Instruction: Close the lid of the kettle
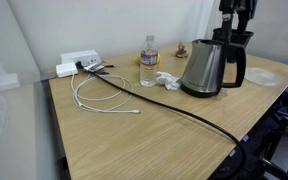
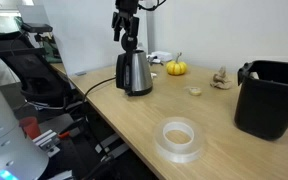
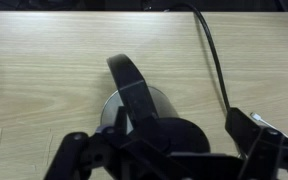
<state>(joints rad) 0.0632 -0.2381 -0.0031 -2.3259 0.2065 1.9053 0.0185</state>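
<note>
In an exterior view the kettle [image 1: 212,66] stands near the far end of the wooden table [image 1: 154,130], handle turned away from the water bottle [image 1: 148,60]. The gripper [image 1: 236,22] hangs right over its top, just above the black lid [image 1: 232,37]. How far that lid is tipped can't be read from here. A white cable [image 1: 102,96] loops beside a power strip [image 1: 77,65], and a black cable [image 1: 184,112] runs across the table. In an exterior view from another angle the gripper [image 2: 128,32] sits directly above the kettle [image 2: 135,72], with a small pumpkin [image 2: 176,67] behind, a tape roll [image 2: 179,138] up front and a black bin [image 2: 274,98] well apart. In the wrist view we're looking straight down on the kettle [image 3: 134,105], fingers [image 3: 76,158] spread wide either side, clasping nothing.
</note>
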